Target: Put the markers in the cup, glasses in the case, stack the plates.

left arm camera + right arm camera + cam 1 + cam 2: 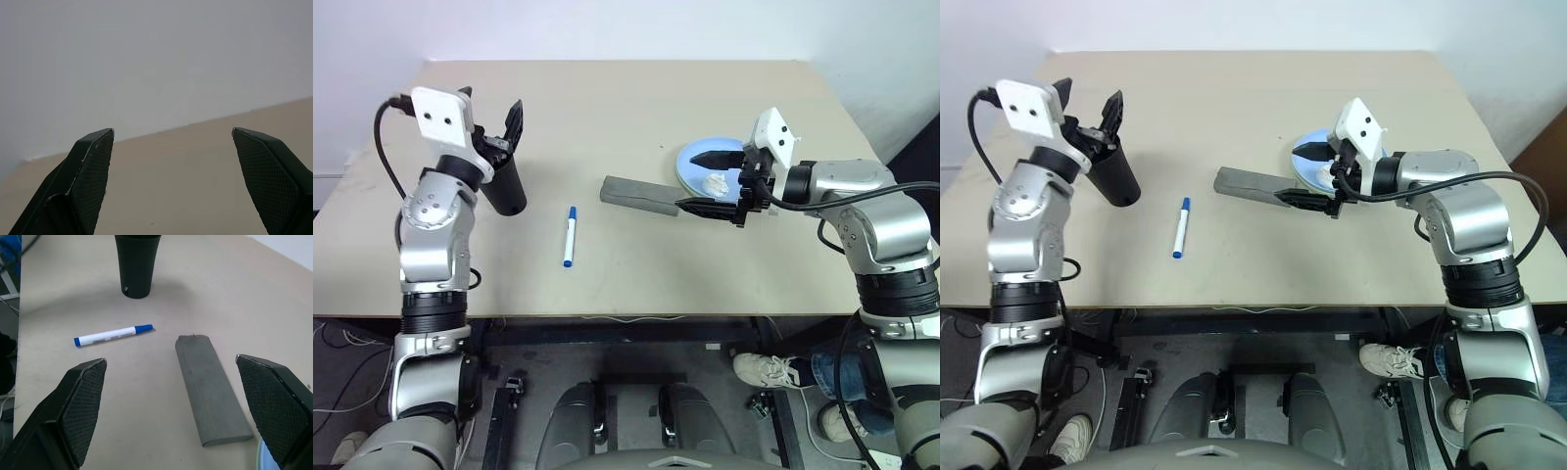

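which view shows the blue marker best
The right wrist view: the marker lies whole and large there, blue cap and label plain, between cup and case. Both eye views show it small, mid-table. The left wrist view faces wall and table.

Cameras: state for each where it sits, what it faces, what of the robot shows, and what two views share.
Head views: look down over table; left gripper above cup, right gripper over plates.
Left wrist view: faces wall and far table edge; open fingers.
Right wrist view: faces marker, case, cup; open fingers.
Shared: head and right wrist views show marker, case, cup.
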`<state>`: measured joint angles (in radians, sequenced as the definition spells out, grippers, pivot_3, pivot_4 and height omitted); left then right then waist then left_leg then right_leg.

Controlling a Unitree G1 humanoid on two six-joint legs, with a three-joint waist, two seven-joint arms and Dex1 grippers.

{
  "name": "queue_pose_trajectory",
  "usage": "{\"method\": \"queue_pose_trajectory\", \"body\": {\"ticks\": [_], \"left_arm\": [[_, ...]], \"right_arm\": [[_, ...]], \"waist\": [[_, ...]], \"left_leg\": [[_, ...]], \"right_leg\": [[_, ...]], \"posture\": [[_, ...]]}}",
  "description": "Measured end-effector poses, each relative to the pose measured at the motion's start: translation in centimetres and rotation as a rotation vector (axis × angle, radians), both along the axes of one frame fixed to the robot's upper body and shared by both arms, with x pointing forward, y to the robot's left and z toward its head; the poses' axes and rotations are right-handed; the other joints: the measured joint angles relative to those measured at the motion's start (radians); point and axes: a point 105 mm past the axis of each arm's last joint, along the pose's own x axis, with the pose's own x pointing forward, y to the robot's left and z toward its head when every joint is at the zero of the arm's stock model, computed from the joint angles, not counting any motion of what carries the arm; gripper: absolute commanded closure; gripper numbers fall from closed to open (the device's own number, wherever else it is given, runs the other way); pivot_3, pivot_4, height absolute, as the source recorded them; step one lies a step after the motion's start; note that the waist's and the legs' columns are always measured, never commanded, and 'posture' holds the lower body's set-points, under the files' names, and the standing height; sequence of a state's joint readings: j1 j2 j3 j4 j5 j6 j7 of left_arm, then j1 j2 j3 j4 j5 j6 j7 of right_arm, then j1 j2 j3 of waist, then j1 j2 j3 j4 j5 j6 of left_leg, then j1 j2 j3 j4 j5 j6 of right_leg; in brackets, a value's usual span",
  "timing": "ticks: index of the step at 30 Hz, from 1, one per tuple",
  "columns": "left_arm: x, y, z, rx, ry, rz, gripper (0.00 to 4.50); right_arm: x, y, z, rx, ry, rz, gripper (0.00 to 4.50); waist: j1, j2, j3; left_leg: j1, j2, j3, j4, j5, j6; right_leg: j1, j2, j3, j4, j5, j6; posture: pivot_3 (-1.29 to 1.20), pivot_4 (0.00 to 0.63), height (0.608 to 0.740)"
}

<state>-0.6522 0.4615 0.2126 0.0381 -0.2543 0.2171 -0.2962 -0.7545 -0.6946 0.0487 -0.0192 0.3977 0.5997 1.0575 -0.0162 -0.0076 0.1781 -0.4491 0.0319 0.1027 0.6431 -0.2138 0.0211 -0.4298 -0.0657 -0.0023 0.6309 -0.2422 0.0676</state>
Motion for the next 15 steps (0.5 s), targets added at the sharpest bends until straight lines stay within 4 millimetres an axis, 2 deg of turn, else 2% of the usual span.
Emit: {"method": "queue_pose_trajectory", "body": {"ticks": [2,4,11,15], "left_arm": [[-0.8,-0.6,1.1,0.013,-0.015,-0.022,0.46],[-1.2,-1.3,1.4,0.005,0.028,-0.022,0.46],[-1.3,-4.1,-2.6,-0.064,0.446,0.013,0.46],[-1.7,-5.9,-4.0,-0.098,0.598,0.001,0.46]], "right_arm": [[0.0,0.0,0.0,0.000,0.004,-0.001,0.00],[0.0,0.0,-0.1,0.001,0.010,-0.003,0.00],[0.0,-0.2,-0.2,-0.003,0.031,-0.004,0.00],[0.0,-0.1,0.1,-0.006,0.019,0.000,0.00]], "waist": [[0.001,0.000,0.000],[0.002,0.000,0.000],[0.004,0.000,0.000],[0.004,0.000,0.000]], "left_leg": [[0.000,0.000,0.000,0.000,0.000,0.000],[0.000,0.000,0.000,0.000,0.000,0.000],[0.000,0.000,0.000,0.003,0.001,0.003],[0.000,0.000,0.000,0.004,0.002,0.004]], "right_leg": [[0.000,0.000,0.000,0.000,0.000,0.000],[0.001,0.000,0.000,0.000,0.000,0.000],[0.002,0.002,-0.001,0.001,0.000,0.000],[0.002,0.005,-0.001,0.001,0.001,0.004]], "posture": [[0.00,0.150,0.740],[0.00,0.150,0.740],[0.00,0.150,0.740],[0.00,0.150,0.740]]}}
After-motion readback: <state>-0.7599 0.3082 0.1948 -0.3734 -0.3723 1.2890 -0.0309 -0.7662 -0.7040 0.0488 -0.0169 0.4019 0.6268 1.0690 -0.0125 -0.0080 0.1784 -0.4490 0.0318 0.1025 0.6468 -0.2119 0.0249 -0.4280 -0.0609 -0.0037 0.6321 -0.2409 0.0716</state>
